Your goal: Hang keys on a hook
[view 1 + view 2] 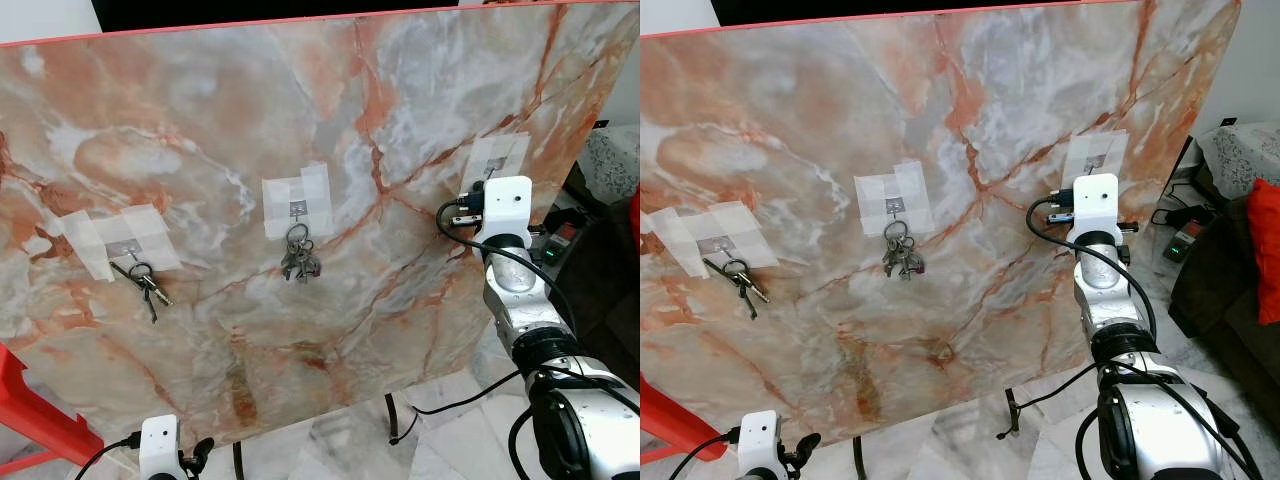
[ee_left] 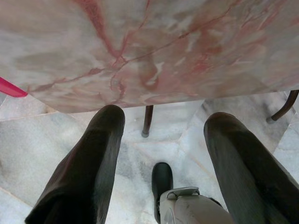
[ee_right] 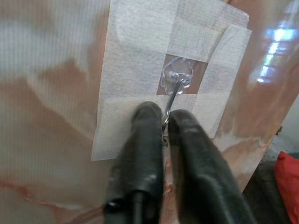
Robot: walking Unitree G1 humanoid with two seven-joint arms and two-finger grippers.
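Note:
A marble board stands upright with three taped hooks. Key bunches hang from the left hook and the middle hook. My right arm's wrist is raised to the right hook, a bent wire on a clear base under white tape. In the right wrist view my right gripper is shut on a small metal key ring just under the hook's lower end; any keys on it are hidden behind the fingers. My left gripper hangs low and open over the floor.
The board rests on thin dark metal legs on a pale marble floor. A red frame sits at the lower left. At the right are a dark sofa with a red cushion and a power strip.

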